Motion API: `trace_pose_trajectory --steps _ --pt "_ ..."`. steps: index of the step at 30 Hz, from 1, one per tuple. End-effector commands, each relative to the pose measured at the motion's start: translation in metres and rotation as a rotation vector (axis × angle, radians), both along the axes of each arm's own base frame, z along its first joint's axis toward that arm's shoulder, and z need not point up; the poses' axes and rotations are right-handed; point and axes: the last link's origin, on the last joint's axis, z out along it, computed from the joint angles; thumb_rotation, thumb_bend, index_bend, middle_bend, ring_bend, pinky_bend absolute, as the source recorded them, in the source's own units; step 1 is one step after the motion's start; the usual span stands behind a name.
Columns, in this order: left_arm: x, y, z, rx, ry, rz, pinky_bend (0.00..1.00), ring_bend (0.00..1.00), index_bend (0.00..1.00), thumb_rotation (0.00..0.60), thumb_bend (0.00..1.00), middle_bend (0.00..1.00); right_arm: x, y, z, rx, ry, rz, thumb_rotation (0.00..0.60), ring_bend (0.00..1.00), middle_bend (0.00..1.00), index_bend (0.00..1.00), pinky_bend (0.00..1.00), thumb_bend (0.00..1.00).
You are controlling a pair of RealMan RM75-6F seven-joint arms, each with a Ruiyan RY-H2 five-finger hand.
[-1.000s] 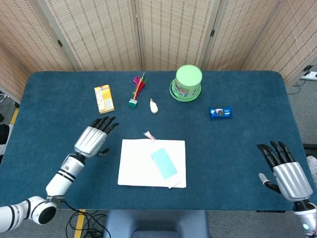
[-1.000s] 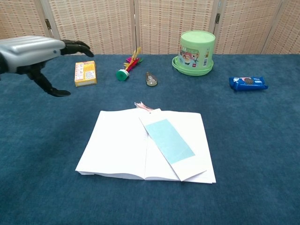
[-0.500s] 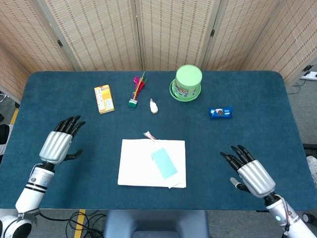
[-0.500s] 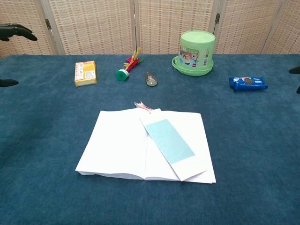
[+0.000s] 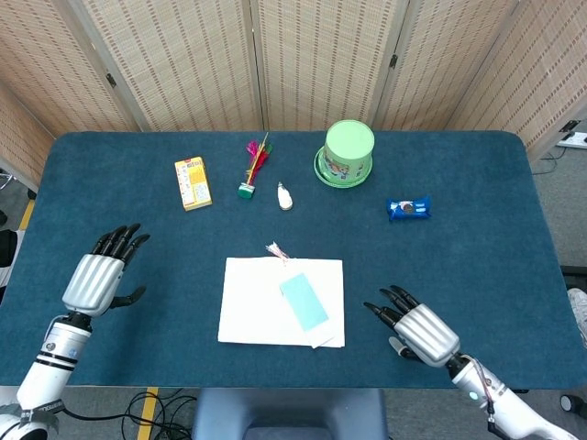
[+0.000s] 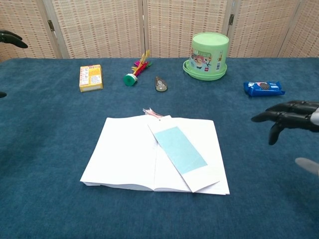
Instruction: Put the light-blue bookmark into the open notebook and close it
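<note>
The white notebook [image 5: 275,302] [image 6: 129,149] lies open in the near middle of the table. On its right page rests the light-blue bookmark [image 5: 304,302] [image 6: 180,149], slanted, its pink tassel [image 5: 277,250] [image 6: 151,113] past the top edge. My right hand [image 5: 417,331] [image 6: 289,115] hovers open just right of the notebook, fingers spread toward it, holding nothing. At the table's left side my left hand [image 5: 99,275] is open and empty, far from the notebook; in the chest view only its fingertips [image 6: 11,38] show at the left edge.
Along the back of the blue table [image 5: 477,247] are a yellow box [image 5: 193,182], a feathered shuttlecock [image 5: 253,165], a small white object [image 5: 285,196], a green lidded tub [image 5: 346,153] and a blue snack packet [image 5: 408,208]. Folding screens stand behind.
My right hand moved left toward the notebook's right edge. My left hand drew away from the notebook to the table's left side. Notebook and bookmark have not moved.
</note>
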Motion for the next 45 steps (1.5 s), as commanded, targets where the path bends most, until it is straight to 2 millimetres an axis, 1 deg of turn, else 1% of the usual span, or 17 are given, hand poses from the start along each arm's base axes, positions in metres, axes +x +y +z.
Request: trace_pose_trajectory --steps 1,6,10,19,30,38,45 --pt "-0.001 0.0 0.001 0.001 0.0 0.003 0.15 0.04 0.14 0.6 0.27 0.05 0.005 -0.005 -0.022 0.067 0.002 0.002 0.6 0.02 0.32 0.0 0.08 0.45" --pt "-0.004 -0.003 0.001 -0.004 -0.003 0.01 0.15 0.04 0.14 0.6 0.27 0.05 0.007 -0.012 -0.043 0.109 -0.001 -0.004 0.6 0.0 0.31 0.0 0.05 0.46" --pt "-0.007 -0.003 0.002 -0.007 -0.006 0.018 0.15 0.04 0.14 0.6 0.27 0.05 0.012 -0.024 -0.057 0.111 -0.012 -0.013 0.6 0.0 0.3 0.0 0.04 0.47" --pt "-0.01 -0.004 0.002 -0.007 -0.012 0.024 0.15 0.04 0.14 0.6 0.27 0.05 0.03 -0.045 -0.078 0.108 -0.03 0.008 0.6 0.0 0.3 0.0 0.03 0.47" --pt "-0.016 -0.004 0.002 -0.014 -0.019 0.039 0.15 0.04 0.14 0.6 0.27 0.04 0.037 -0.05 -0.093 0.135 -0.02 0.021 0.6 0.0 0.3 0.0 0.02 0.47" --pt "-0.02 -0.005 0.002 -0.016 -0.022 0.048 0.15 0.04 0.14 0.6 0.27 0.04 0.043 -0.047 -0.099 0.151 -0.022 0.037 0.6 0.0 0.3 0.0 0.02 0.47" --pt "-0.022 -0.007 0.003 -0.015 -0.027 0.051 0.15 0.04 0.14 0.6 0.27 0.04 0.055 -0.042 -0.104 0.166 -0.042 0.074 0.6 0.0 0.3 0.0 0.02 0.47"
